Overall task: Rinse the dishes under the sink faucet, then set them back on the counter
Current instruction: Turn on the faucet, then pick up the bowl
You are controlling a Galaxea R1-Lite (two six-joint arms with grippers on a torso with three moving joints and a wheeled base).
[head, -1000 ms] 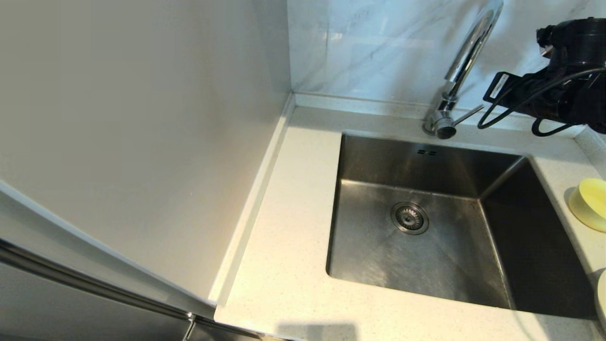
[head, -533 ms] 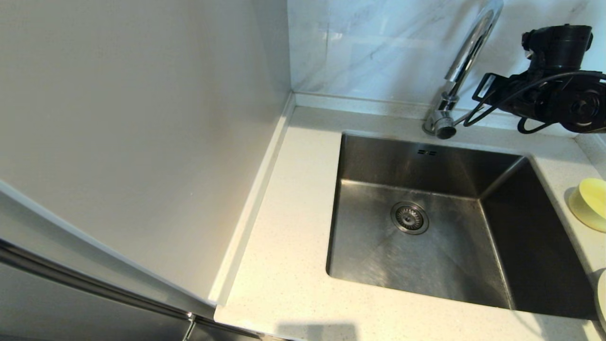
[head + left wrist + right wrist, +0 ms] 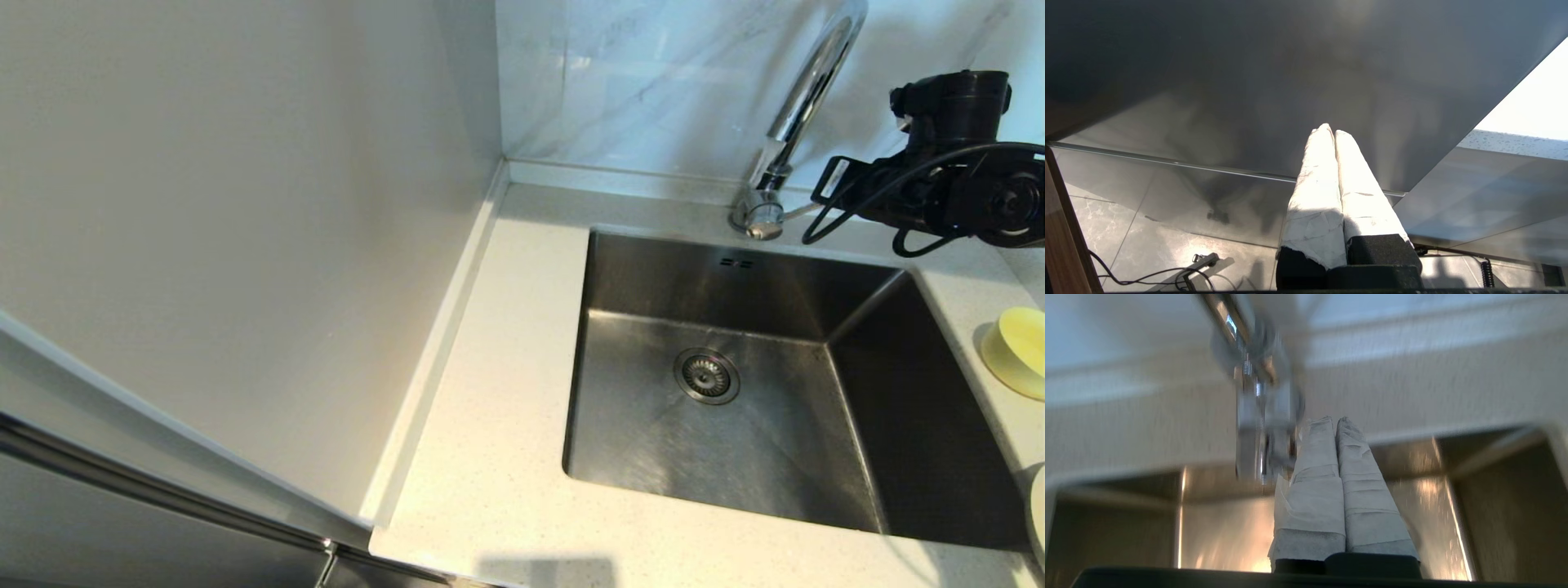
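At the back rim of the sink I hold the right hand [image 3: 1331, 422], clenched and empty, just beside the faucet [image 3: 804, 98] lever, a stiff, slick chrome rod I judge best pushed near its tip; bowl [image 3: 1016, 351] waits on the tabletop [image 3: 490, 457].

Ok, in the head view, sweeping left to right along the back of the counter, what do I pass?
Side wall panel → bare counter → faucet base → right arm's gripper, beside the faucet lever → yellow bowl at the right edge, nearer the front.
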